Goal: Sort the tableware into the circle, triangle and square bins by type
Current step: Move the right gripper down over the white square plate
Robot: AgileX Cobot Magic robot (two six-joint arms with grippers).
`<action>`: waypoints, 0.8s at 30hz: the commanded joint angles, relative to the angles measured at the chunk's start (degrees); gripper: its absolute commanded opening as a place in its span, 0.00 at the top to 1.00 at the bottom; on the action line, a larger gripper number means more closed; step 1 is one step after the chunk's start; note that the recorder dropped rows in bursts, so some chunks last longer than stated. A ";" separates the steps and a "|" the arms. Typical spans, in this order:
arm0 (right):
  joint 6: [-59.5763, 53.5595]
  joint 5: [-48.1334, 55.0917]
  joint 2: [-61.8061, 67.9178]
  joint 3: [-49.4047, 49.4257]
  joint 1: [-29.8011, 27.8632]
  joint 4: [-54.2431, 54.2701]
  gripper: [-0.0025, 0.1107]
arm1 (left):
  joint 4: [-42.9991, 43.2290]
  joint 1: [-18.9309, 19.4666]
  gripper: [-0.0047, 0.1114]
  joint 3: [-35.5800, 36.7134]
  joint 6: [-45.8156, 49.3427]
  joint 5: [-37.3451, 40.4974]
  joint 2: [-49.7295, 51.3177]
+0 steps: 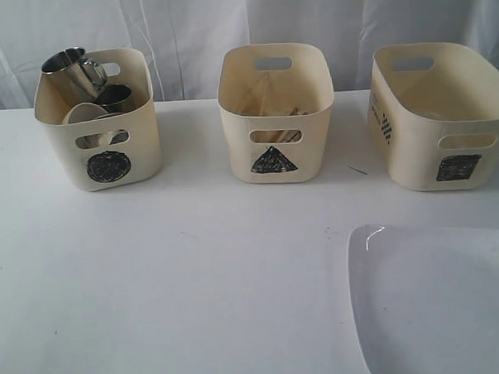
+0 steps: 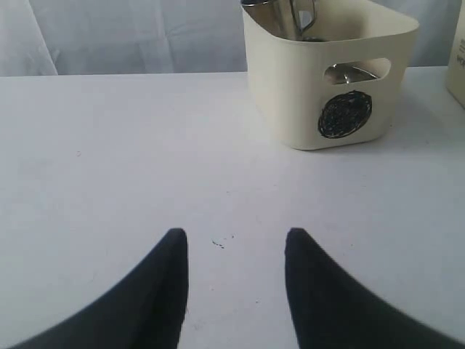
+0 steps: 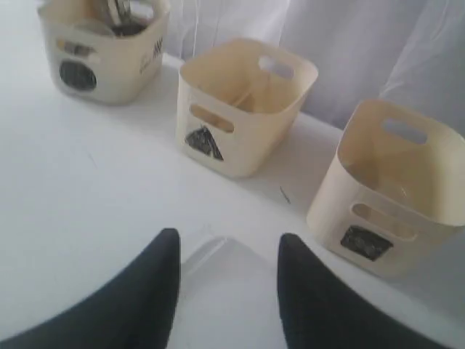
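The right gripper [image 3: 227,238] was partly open, gripping nothing, above a corner of the white squarish plate [image 3: 218,291]. The plate lay flat on the table [image 1: 196,280] in front of the square bin [image 1: 413,138]. The left gripper [image 2: 235,234], jaws apart, hung over the table near the circle bin [image 2: 290,109], which held steel mugs [image 1: 72,70].

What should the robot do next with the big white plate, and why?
Probably lower the right gripper onto the edge of the white plate and close. The plate lies on the table outside every bin, the open jaws hover well above its corner, and the square bin stands nearest.
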 commanded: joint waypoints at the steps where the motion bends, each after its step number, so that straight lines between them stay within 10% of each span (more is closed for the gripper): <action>1: -1.59 6.24 8.99 -3.46 1.85 -7.76 0.59 | -0.47 0.13 0.55 0.16 -0.29 -0.15 -0.27; 10: 11.13 13.79 25.44 -5.22 8.16 -23.43 0.56 | -0.47 0.13 0.55 0.16 -0.29 -0.15 -0.27; 24: 37.42 19.08 43.35 -5.22 39.81 -38.82 0.53 | -0.47 0.13 0.55 0.16 -0.29 -0.15 -0.27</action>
